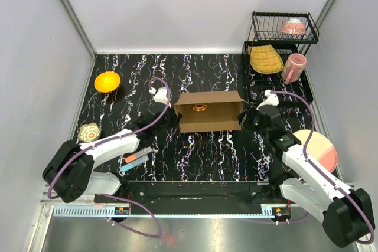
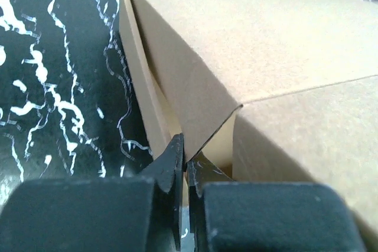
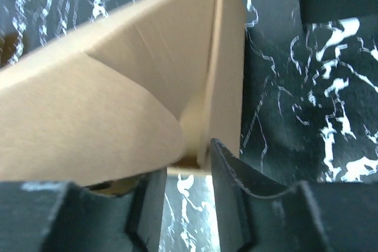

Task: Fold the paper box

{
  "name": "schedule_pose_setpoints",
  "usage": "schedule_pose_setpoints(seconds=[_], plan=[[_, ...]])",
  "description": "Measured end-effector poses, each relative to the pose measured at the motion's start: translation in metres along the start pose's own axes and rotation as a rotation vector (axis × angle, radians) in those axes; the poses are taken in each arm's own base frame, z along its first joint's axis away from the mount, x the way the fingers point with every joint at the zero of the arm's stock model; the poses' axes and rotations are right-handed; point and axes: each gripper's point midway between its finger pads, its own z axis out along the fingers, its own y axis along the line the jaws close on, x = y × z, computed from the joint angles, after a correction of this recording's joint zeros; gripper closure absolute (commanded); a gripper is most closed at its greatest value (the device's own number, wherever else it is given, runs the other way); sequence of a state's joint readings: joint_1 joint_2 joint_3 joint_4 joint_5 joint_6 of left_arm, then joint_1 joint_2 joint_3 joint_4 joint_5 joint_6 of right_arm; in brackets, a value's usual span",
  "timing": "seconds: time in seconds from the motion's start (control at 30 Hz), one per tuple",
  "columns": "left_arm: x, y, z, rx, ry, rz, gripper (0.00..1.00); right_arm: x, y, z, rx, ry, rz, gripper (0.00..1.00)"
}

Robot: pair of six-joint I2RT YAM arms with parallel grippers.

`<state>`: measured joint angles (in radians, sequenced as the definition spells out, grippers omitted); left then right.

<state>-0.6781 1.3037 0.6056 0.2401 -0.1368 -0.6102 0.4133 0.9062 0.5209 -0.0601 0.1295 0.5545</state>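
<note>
The paper box (image 1: 209, 112) is a brown cardboard mailer standing open-topped in the middle of the table, with a small orange ring (image 1: 199, 108) inside. My left gripper (image 1: 172, 114) is at the box's left end. In the left wrist view its fingers (image 2: 175, 163) are pinched almost together on the thin edge of a cardboard flap (image 2: 201, 87). My right gripper (image 1: 245, 117) is at the box's right end. In the right wrist view it (image 3: 186, 175) is open, with the box's end wall (image 3: 227, 81) just above its right finger (image 3: 231, 187) and table showing in the gap.
An orange bowl (image 1: 107, 81) and a patterned bowl (image 1: 89, 132) sit at the left. Two markers (image 1: 137, 160) lie near the left arm. A dish rack (image 1: 283, 28) with a pink bowl, a yellow plate and a pink cup (image 1: 294, 66) stands back right. A pink plate (image 1: 319, 149) lies at the right.
</note>
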Motion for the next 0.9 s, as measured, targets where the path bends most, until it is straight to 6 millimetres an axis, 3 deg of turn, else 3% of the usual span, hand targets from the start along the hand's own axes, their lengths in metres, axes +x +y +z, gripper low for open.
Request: schedule_pose_setpoints(seconds=[0.13, 0.3, 0.57, 0.63, 0.7, 0.8, 0.9], plan=[[0.011, 0.009, -0.007, -0.046, 0.041, 0.024, 0.93, 0.017, -0.007, -0.012, 0.016, 0.066, -0.001, 0.43], [0.014, 0.018, -0.017, -0.09, 0.056, 0.043, 0.89, 0.009, -0.004, -0.037, -0.008, 0.045, 0.003, 0.37], [0.024, 0.029, -0.022, -0.144, 0.088, 0.07, 0.85, -0.053, 0.026, -0.098, -0.113, -0.129, 0.019, 0.36], [0.029, 0.032, -0.024, -0.157, 0.098, 0.079, 0.83, -0.072, 0.036, -0.114, -0.148, -0.19, 0.022, 0.4], [0.035, 0.037, -0.026, -0.172, 0.114, 0.087, 0.72, -0.085, 0.045, -0.12, -0.181, -0.229, 0.024, 0.45], [0.044, 0.042, -0.029, -0.194, 0.134, 0.098, 0.59, -0.087, 0.055, -0.107, -0.21, -0.214, 0.02, 0.48], [0.05, 0.044, -0.035, -0.206, 0.158, 0.107, 0.52, -0.072, 0.064, -0.07, -0.217, -0.12, 0.012, 0.48]])
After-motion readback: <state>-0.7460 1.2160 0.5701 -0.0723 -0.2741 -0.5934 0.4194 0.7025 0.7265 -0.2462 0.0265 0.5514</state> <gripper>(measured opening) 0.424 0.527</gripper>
